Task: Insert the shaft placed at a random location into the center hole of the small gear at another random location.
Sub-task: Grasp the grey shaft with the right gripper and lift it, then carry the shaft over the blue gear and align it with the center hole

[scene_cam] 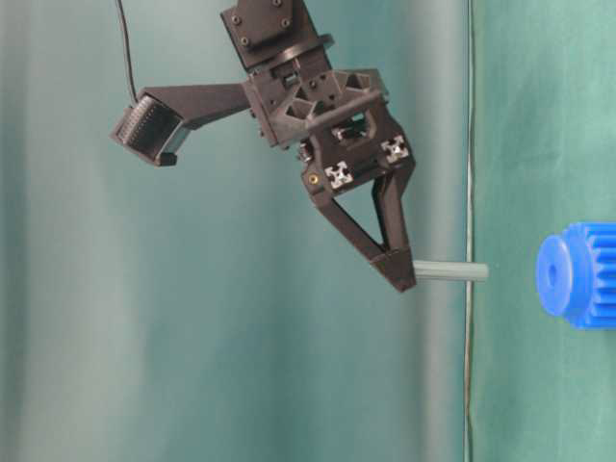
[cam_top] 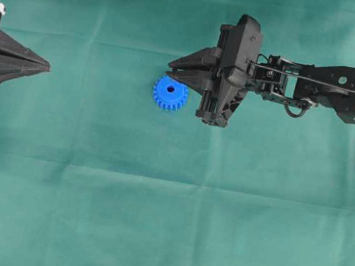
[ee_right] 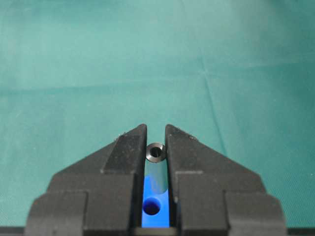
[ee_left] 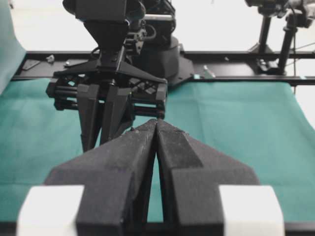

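Step in hand, as I judge it: carry and alignment, the insertion not yet made. The right pincer (cam_top: 174,67) is clamped on the shaft (scene_cam: 449,271), its fingers pinching one end so that the rest of the pin sticks out bare past the tips. The small gear (cam_top: 170,93) lies flat on the green desk (cam_top: 85,213), just beside and partly under the pincer tips in the overhead view; in the table-level view a clear gap separates the pin's free end from the gear's hub. In the right wrist view the center hole (ee_right: 151,208) shows in the slot between the fingers, roughly in line with the pin, though how true the alignment is I cannot tell. The next move calls for bringing the pin's axis square over the hole and advancing straight along it; the fit looks close, so a small offset or tilt would likely land the end on the hub face. The shaft is a short, smooth, silver-grey cylinder with a dark bore in its end face. The gear is bright blue plastic, toothed around the rim, with a raised round hub. The left pincer (cam_top: 46,66) sits well apart at the desk's edge, fingers together, holding nothing.
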`<state>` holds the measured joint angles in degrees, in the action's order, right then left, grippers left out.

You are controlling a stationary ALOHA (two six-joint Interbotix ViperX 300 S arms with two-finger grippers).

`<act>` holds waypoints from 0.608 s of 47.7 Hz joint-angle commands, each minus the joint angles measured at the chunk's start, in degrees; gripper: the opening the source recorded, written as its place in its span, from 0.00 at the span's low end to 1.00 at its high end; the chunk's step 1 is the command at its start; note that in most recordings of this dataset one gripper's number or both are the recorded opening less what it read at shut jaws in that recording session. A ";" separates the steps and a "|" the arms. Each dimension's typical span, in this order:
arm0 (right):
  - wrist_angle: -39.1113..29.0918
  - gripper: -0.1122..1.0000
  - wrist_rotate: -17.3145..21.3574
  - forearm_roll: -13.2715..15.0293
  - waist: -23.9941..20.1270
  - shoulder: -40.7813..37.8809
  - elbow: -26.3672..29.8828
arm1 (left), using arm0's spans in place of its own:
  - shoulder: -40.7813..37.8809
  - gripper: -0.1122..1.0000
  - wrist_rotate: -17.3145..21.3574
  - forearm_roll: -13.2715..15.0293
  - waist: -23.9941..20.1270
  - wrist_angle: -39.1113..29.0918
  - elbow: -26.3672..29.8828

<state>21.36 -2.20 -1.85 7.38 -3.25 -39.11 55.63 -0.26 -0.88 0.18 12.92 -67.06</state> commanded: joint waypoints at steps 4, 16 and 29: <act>0.18 0.20 -0.26 0.00 -0.18 0.53 1.23 | -0.35 0.10 -0.09 -0.09 0.00 0.35 1.23; 2.11 0.20 -0.26 0.00 -0.18 -2.20 1.32 | -0.35 0.10 -0.09 -0.09 0.00 0.35 1.23; 3.43 0.20 -0.26 -0.35 -0.18 -4.39 0.97 | -0.35 0.10 -0.09 -0.09 0.00 0.35 1.14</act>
<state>23.82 -2.20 -1.93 7.38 -8.17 -39.11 55.63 -0.26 -0.79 0.18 12.92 -67.06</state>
